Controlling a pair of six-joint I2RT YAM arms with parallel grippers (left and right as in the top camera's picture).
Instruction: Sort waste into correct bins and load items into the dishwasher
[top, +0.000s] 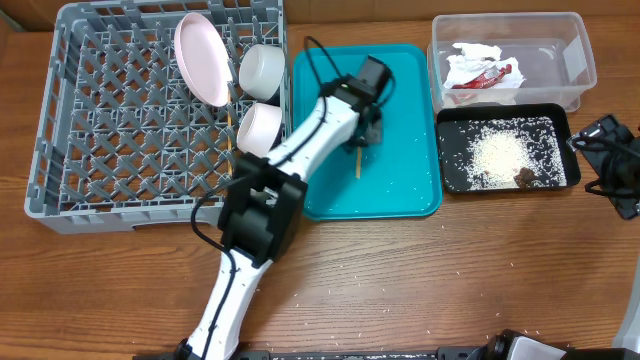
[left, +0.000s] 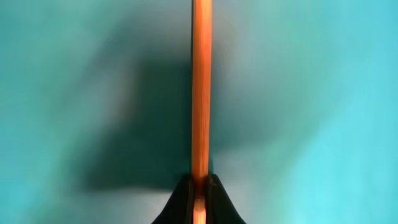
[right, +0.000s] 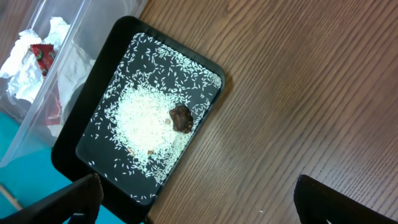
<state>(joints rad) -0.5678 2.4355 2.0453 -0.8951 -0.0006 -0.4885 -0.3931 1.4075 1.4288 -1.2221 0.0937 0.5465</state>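
Observation:
My left gripper (top: 366, 128) is over the flat teal tray (top: 400, 190), shut on a thin wooden chopstick (top: 357, 160). In the left wrist view the chopstick (left: 200, 87) runs straight up from my closed jaws (left: 199, 186). The grey dish rack (top: 60, 130) holds the pink plate (top: 203, 58) on edge and two white bowls (top: 262, 70) (top: 260, 128). The clear tub (top: 575, 60) holds the red wrapper and tissue (top: 480, 72). The black tray (top: 450, 180) holds rice (right: 143, 124) and a brown scrap (right: 181, 118). My right gripper (top: 610, 165) (right: 199, 199) is open and empty, right of the black tray. No cup shows.
A few loose rice grains (top: 300, 295) lie on the wooden table in front of the teal tray. The left arm reaches diagonally from the front edge across the rack's right corner. The tub and black tray sit one behind the other at the right.

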